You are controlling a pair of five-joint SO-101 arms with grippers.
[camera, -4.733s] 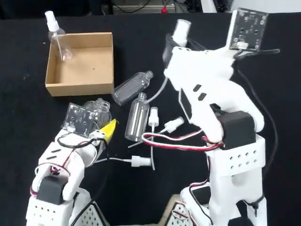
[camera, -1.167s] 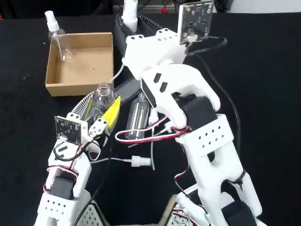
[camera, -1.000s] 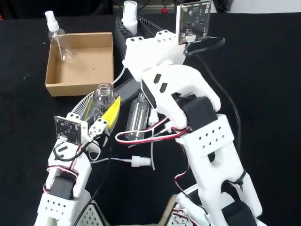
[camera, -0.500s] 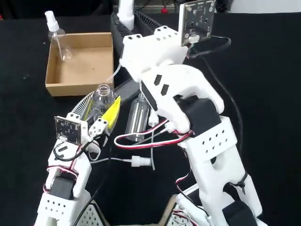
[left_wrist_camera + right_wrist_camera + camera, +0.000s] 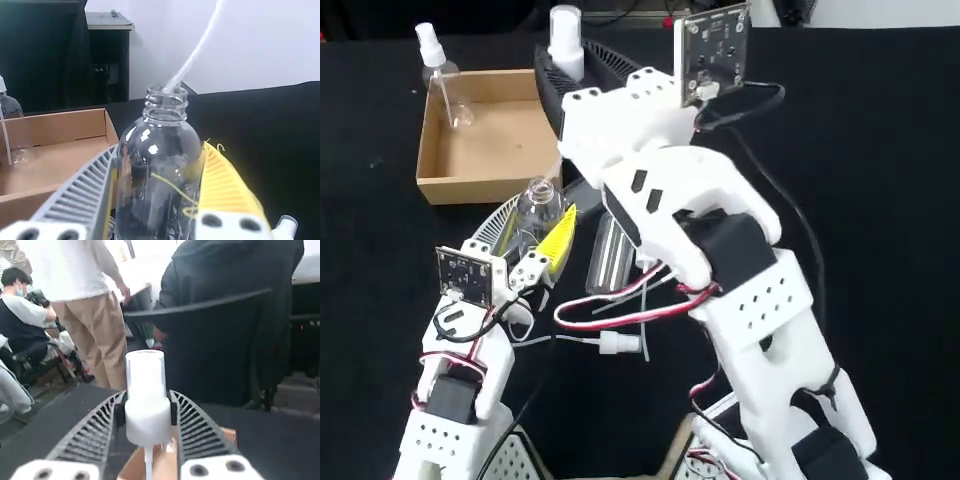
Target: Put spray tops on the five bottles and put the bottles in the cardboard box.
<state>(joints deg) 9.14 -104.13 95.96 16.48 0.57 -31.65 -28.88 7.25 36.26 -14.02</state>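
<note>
High view: my left gripper, lower left of centre, is clamped on an open bottle held upright, just below the cardboard box at upper left. 1 capped bottle leans in the box's upper-left corner. My right gripper, at top centre, is closed round a spray top, raised above the open bottle. 1 bare bottle lies at centre, half under the right arm, and a loose top lies below it.

Left wrist view: the ribbed fingers press both sides of the open bottle. The white dip tube slants down from the upper right to the neck. Its tip seems to be inside the mouth, though I can't be sure.

Right wrist view: the jaws pinch the spray top's collar, nozzle up, tube hanging below.

I judge this as capping bottle 2 of 5. Next I need to lower straight so the tube feeds in, seat the collar on the threads, then twist it home while the left gripper holds firm.
</note>
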